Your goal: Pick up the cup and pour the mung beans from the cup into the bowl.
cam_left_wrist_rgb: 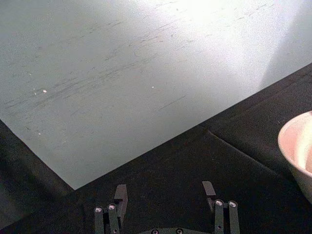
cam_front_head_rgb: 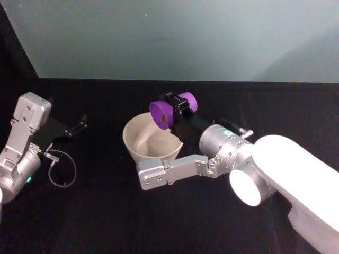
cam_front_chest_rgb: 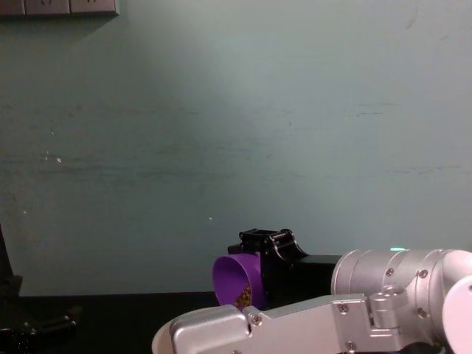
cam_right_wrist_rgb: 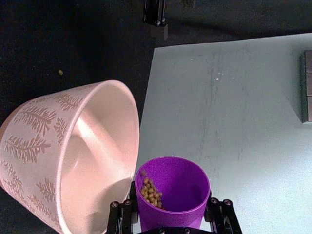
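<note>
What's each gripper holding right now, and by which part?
Right gripper clamps the cup across its side walls, about mid-body, tipped toward the bowl. Left gripper is open, holding nothing.

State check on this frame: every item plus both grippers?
cup: lifted, tipped on its side, mouth toward the bowl.
beans: inside the cup, bunched near its lip, not yet poured.
bowl: upright on the table, no beans seen inside.
right gripper: shut on the cup, by the bowl's far rim.
left gripper: open, empty, parked at the left.
</note>
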You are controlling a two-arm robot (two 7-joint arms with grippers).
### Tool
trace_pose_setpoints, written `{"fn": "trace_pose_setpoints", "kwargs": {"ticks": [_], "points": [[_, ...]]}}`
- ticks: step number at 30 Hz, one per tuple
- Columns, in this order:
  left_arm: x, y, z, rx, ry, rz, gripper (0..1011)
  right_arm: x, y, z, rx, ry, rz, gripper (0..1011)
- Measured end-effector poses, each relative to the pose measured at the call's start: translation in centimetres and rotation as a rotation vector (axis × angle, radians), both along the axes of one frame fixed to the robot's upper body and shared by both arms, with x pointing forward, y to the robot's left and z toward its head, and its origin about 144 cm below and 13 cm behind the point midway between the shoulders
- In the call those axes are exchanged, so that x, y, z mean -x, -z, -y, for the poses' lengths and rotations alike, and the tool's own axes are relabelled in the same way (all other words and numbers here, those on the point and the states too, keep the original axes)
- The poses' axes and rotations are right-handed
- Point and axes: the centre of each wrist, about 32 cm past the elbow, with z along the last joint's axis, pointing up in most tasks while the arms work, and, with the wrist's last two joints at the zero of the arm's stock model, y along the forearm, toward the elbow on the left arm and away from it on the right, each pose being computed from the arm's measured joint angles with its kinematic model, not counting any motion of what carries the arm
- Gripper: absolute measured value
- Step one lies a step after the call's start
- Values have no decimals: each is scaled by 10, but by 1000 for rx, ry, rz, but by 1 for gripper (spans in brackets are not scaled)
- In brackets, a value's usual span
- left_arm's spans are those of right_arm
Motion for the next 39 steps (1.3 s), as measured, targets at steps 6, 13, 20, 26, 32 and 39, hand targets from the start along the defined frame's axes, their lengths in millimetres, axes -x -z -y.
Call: {"fn": "trace_pose_setpoints", "kwargs": {"ticks": [6,13,20,26,32,39], "points": [[0,0,0,0,0,0,1000,1,1,0,16,2,16,723],[0,0,0,0,0,0,1000,1,2,0,25,3,23,723],[0,0,0,0,0,0,1000,2,2,0,32,2,30,723],[0,0,0,0,0,0,1000,2,3,0,39,1,34,723],[0,0,0,0,0,0,1000,2,3,-1,47,-2,40,723],[0,0,0,0,0,0,1000,1,4,-2,54,-3,45,723]]}}
